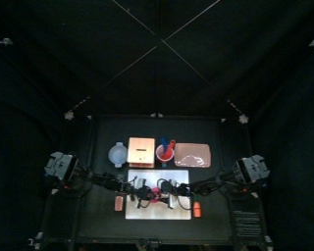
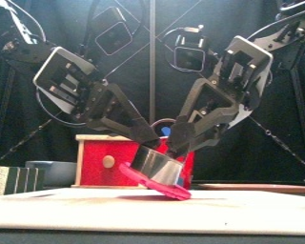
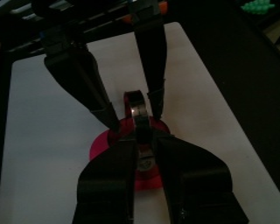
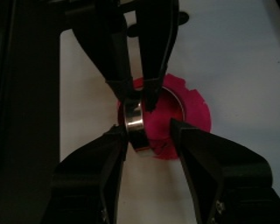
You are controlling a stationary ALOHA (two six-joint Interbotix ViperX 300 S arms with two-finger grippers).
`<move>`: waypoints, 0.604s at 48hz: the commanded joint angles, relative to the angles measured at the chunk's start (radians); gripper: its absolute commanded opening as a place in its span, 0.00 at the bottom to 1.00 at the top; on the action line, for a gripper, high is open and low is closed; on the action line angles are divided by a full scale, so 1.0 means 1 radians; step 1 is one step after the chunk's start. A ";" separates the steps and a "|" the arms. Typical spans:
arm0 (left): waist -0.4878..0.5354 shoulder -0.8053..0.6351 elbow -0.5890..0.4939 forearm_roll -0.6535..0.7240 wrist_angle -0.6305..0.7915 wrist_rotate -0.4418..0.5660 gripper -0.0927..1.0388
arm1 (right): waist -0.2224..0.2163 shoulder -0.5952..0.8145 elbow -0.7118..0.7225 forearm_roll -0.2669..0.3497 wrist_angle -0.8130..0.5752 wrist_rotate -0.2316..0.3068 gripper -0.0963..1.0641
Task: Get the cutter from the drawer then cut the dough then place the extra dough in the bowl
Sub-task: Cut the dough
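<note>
Metal cutter [image 2: 162, 164], round, sitting tilted just above the white board [image 1: 153, 208] near its middle. Pink dough [image 2: 166, 188] is clinging under the cutter's lower rim and sagging toward the board; whether it is touching the board is hard to make out. In the top view both items are lying hidden beneath the two grippers.

Left gripper [image 2: 145, 133]: reaching in from the left, jaws pinching narrowly on the cutter's rim.

Right gripper [image 2: 181, 143]: meeting the cutter and dough from the right; its grip cannot be told.

Behind: pale wooden box [image 2: 104, 152] with red drawer front, partly covered by the cutter. Blue-grey bowl [image 1: 117, 154] is sitting left of the box, red cup [image 1: 164, 152] just right of it, pink tray [image 1: 192, 154] beyond the cup.
</note>
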 commanded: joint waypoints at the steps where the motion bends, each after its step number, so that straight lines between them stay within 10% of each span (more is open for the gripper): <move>1: 0.000 -0.017 -0.012 0.002 -0.018 0.000 0.61 | -0.015 -0.041 -0.026 -0.014 -0.005 -0.002 0.77; 29: 0.002 -0.038 0.017 -0.061 -0.018 0.000 0.79 | -0.020 -0.041 -0.046 -0.017 0.000 -0.002 0.77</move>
